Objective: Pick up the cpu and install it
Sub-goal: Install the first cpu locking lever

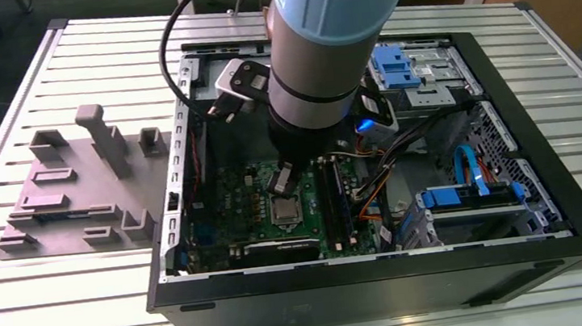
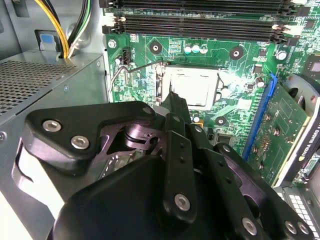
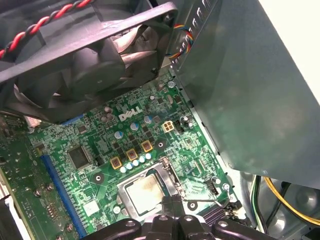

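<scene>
Cpu (image 2: 192, 86) lies flat in the socket (image 3: 165, 172) on the motherboard (image 3: 100, 150). Our gripper (image 2: 172, 102) hovers just above it; it is shut, holding nothing. We judge the cpu light, stiff, fragile: hold its edges.

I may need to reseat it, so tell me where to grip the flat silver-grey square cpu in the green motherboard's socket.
Take the cpu by two opposite edges, coming straight down from above: it lies flat, ringed by the metal socket frame, so a sideways approach looks blocked.
</scene>
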`<state>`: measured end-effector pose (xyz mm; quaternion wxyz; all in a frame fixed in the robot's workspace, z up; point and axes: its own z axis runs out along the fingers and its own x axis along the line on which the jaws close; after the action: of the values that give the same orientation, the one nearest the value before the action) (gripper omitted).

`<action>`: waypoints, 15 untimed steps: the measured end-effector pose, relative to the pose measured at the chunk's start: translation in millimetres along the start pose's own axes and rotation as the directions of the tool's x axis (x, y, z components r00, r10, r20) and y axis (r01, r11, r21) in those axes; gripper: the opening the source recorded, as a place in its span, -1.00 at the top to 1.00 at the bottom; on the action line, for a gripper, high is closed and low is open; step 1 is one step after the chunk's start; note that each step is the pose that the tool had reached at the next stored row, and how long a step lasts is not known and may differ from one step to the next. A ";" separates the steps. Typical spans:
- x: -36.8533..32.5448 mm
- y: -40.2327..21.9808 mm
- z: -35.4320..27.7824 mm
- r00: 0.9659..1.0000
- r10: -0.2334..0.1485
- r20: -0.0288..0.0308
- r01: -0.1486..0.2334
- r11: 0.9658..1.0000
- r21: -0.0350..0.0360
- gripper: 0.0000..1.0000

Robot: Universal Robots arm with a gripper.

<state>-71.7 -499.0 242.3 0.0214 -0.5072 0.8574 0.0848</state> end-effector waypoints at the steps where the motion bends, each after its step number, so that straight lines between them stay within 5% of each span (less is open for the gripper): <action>1: 0.0 0.0 0.0 1.000 0.000 0.000 0.000 1.000 0.000 0.79; 15: -2.6 -4.8 -0.2 1.000 0.000 0.000 0.000 1.000 0.000 0.79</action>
<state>-66.2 -499.1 242.2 0.0214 -0.5072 0.8574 0.0847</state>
